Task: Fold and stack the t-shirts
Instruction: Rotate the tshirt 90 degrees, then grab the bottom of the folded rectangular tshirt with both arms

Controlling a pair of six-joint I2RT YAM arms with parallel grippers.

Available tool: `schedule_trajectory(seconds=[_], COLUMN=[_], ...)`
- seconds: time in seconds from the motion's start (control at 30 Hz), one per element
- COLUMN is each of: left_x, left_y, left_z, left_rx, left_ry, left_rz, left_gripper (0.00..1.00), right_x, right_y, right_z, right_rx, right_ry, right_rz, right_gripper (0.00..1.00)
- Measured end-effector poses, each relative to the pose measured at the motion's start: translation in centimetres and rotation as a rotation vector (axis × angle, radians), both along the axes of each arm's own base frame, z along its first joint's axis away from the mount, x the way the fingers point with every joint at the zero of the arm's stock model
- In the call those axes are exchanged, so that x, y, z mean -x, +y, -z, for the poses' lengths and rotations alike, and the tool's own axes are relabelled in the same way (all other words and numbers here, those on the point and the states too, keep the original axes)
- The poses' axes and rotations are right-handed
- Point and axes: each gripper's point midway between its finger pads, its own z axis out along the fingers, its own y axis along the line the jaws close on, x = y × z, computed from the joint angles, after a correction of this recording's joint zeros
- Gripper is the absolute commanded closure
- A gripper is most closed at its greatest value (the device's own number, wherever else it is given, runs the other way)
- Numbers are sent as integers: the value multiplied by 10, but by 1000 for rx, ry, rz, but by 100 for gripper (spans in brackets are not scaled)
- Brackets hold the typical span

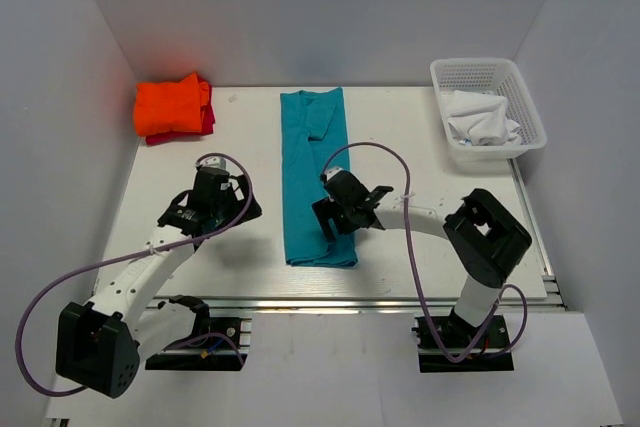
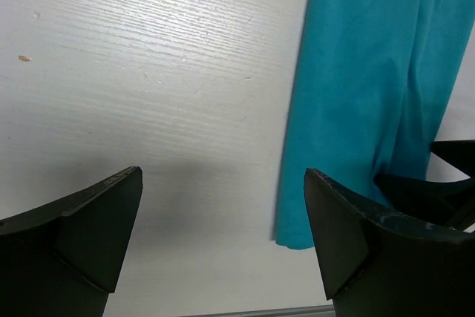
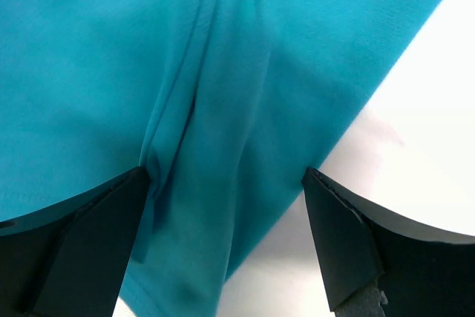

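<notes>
Spread-jawed, the right gripper [image 1: 338, 222] hovers over the teal shirt [image 1: 310, 167], only a long strip mid-table, the left gripper [image 1: 210, 215] gaping beside it, while the orange shirt [image 1: 172, 107] sits folded atop the red shirt [image 1: 180, 137] far left.

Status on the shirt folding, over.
Left gripper open over bare table; right gripper open over teal shirt. Teal shirt a long strip, not stacked. Nothing in the way.

Folded t-shirt [image 1: 318, 177] at centre; stacked t-shirts [image 1: 175, 107], 2, behind left; basket [image 1: 475, 64] behind right
</notes>
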Motion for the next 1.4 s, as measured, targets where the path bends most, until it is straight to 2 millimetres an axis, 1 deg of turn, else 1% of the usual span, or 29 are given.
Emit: schedule_trajectory(seconds=[0.07, 0.13, 0.2, 0.3, 0.37, 0.4, 0.43, 0.47, 0.53, 0.6, 0.63, 0.7, 0.77, 0.8, 0.87, 0.9, 0.93, 0.97, 1.0, 1.07, 1.13, 1.17, 1.27, 1.33, 1.37, 1.4], left_x=[0, 0, 0, -1, -2, -1, 0, 1, 8, 19, 27, 45, 64, 72, 82, 86, 88, 91, 93, 98, 101, 101, 98, 97, 95, 94], left_y=[0, -2, -5, -14, -21, -26, -31, -37, -51, -69, -78, -93, -104, -107, -112, -114, -116, -117, -118, -120, -118, -119, -120, -120, -120, -120], left_z=[2, 5, 9, 12, 13, 15, 17, 20, 28, 35, 39, 47, 53, 55, 60, 61, 64, 67, 69, 76, 85, 86, 87, 88, 89, 89], left_rx=[-4, -6, -1, 26, 46, 59, 67, 78, 96, 110, 118, 131, 136, 133, 124, 120, 114, 109, 104, 85, 52, 45, 24, 12, 5, -1], left_ry=[8, 19, 34, 46, 49, 57, 65, 76, 110, 147, 167, 199, 228, 240, 258, 266, 274, 285, 295, 316, 338, 339, 330, 322, 316, 312], left_rz=[6, 17, 32, 70, 104, 125, 149, 175, 244, 328, 372, 459, 528, 557, 596, 608, 619, 628, 635, 647, 644, 646, 641, 634, 630, 626], left_gripper=[0, 0, 0, 0, 0, 0, 0, 0, 0, 0, 0, 0, 4, 9, 14, 16, 21, 24, 26, 34, 37, 39, 44, 48, 55, 59], right_x=[4, 6, 9, 14, 17, 18, 19, 20, 24, 29, 32, 41, 55, 62, 75, 80, 84, 86, 87, 89, 90, 90, 92, 92, 91, 91], right_y=[-10, -15, -16, -14, -9, -7, -4, -3, -4, -11, -16, -30, -46, -53, -62, -64, -66, -67, -66, -64, -63, -63, -62, -62, -61, -60], right_z=[4, 3, 1, -5, -18, -26, -40, -46, -62, -71, -71, -63, -48, -40, -25, -21, -17, -15, -13, -11, -9, -8, -6, -5, -5, -4], right_rx=[22, 21, 15, -15, -60, -88, -134, -150, -201, -237, -243, -240, -221, -207, -186, -179, -177, -175, -177, -179, -182, -187, -194, -195, -198, -202], right_ry=[-3, -4, 0, 9, 9, 3, -13, -18, -33, -38, -31, -4, 47, 77, 138, 160, 179, 194, 203, 219, 232, 237, 243, 243, 240, 239], right_rz=[20, 29, 35, 23, 7, 2, -5, -6, 1, 20, 29, 48, 63, 70, 79, 81, 82, 83, 82, 77, 75, 74, 69, 67, 64, 63], right_gripper=[10, 10, 10, 10, 10, 10, 10, 10, 10, 10, 10, 10, 10, 10, 11, 11, 15, 18, 19, 25, 29, 30, 30, 40, 42, 43])
